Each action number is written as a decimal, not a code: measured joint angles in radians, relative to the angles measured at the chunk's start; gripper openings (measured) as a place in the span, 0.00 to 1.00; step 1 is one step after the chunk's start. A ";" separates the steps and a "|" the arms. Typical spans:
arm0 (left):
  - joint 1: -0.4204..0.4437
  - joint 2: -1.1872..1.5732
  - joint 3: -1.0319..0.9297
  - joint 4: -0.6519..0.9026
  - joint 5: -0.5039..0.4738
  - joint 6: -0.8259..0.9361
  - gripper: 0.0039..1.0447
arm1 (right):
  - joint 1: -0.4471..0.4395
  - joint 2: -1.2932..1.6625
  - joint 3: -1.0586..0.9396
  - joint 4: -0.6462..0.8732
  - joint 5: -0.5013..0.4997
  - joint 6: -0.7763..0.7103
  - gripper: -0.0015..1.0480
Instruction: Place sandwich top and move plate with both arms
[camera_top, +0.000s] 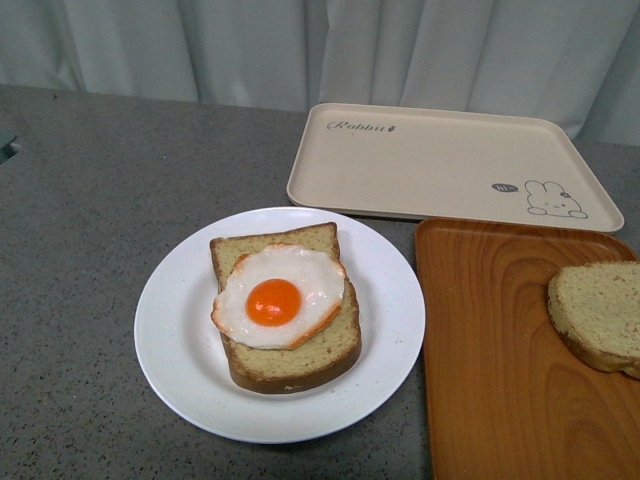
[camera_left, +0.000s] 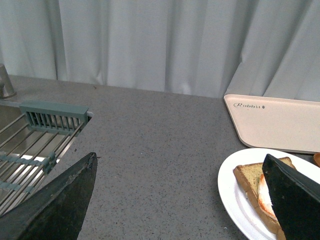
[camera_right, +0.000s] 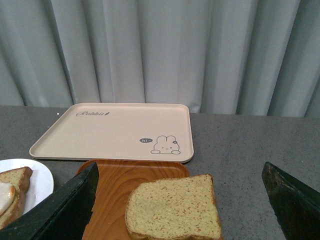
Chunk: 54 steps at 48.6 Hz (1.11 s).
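Two empty hands, left hand (camera_left: 180, 156) and right hand (camera_right: 178, 167), both spread open. Got the sandwich top (camera_top: 600, 315) lying on the wood tray (camera_top: 490, 380), just right of the plate (camera_top: 165, 330) on the bench (camera_top: 80, 200).

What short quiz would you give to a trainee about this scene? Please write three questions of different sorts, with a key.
1. True or false: the sandwich top already lies on the fried egg.
2. Which surface bears the sandwich top? A: the plate. B: the wood-grain tray. C: the rabbit tray.
3. In a few words: what lies directly on the plate?

Key
1. False. The two are apart.
2. B.
3. The bread slice that carries the fried egg.
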 joint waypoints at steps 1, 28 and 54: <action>0.000 0.000 0.000 0.000 0.000 0.000 0.94 | 0.000 0.000 0.000 0.000 0.000 0.000 0.91; 0.000 0.000 0.000 0.000 0.000 0.000 0.94 | 0.000 0.000 0.000 0.000 0.000 0.000 0.91; 0.000 0.000 0.000 0.000 0.000 0.000 0.94 | 0.000 0.000 0.000 0.000 0.000 0.000 0.91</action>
